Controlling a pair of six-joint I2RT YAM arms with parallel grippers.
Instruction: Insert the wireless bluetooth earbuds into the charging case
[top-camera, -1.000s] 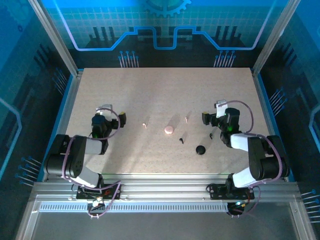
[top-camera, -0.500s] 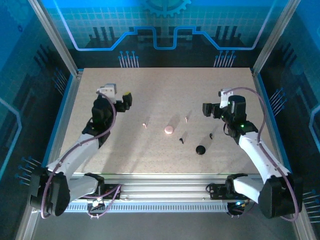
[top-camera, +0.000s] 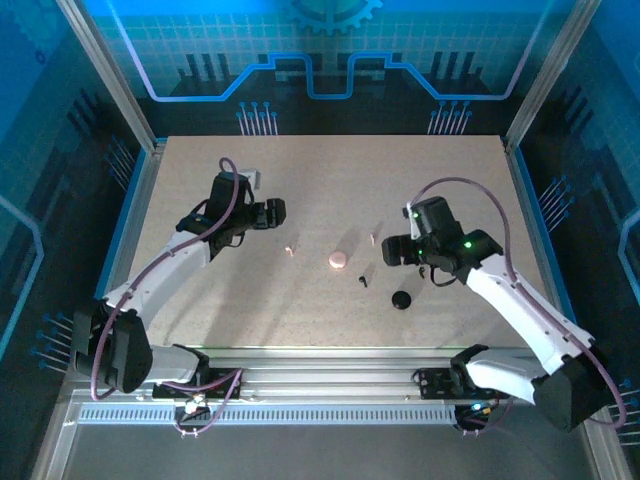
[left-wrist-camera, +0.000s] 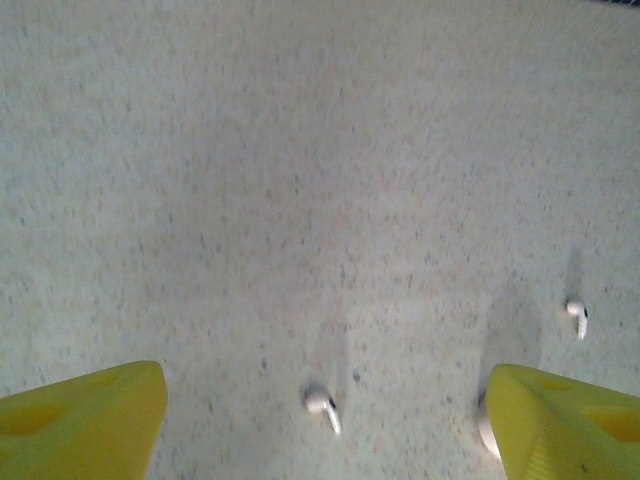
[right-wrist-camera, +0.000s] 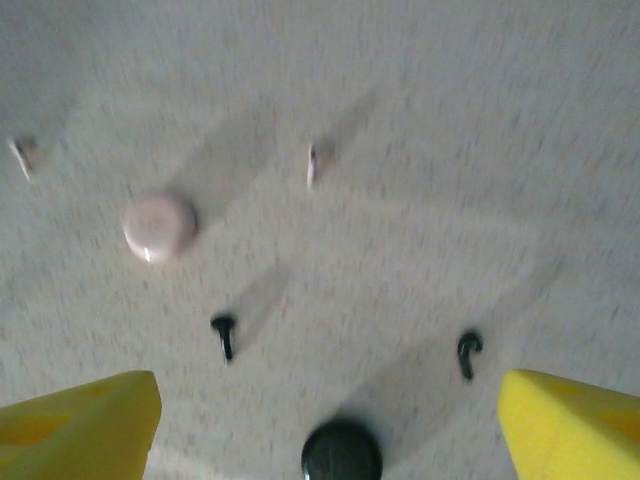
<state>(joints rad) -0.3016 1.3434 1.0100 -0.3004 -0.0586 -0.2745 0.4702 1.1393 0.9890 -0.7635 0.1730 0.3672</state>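
Logging left gripper: jaws set wide apart, nothing held. Confirmed from left wrist view, yellow fingers at the 2 bottom corners with bare table between. Found earbud 1 lying flat just ahead of that gap, pale, short stem pointing down-right in frame. Found earbud 2 farther out to the right, well apart from earbud 1. Caught a pale curved sliver of charging case against the inner edge of the right-hand finger in that view; cannot tell whether touching.

Logging right gripper: also spread open and empty, hanging near earbud 2. Placed the charging case, from top view, as a round pink puck on the speckled tabletop between the 2 earbuds, apart from both, and between the 2 grippers. Lid open or closed: cannot tell.

Recorded around the right gripper: black disc nearer the arm bases, black piece 1 between disc and case, black piece 2 up-right of the disc in right wrist view. All separate, none touching.
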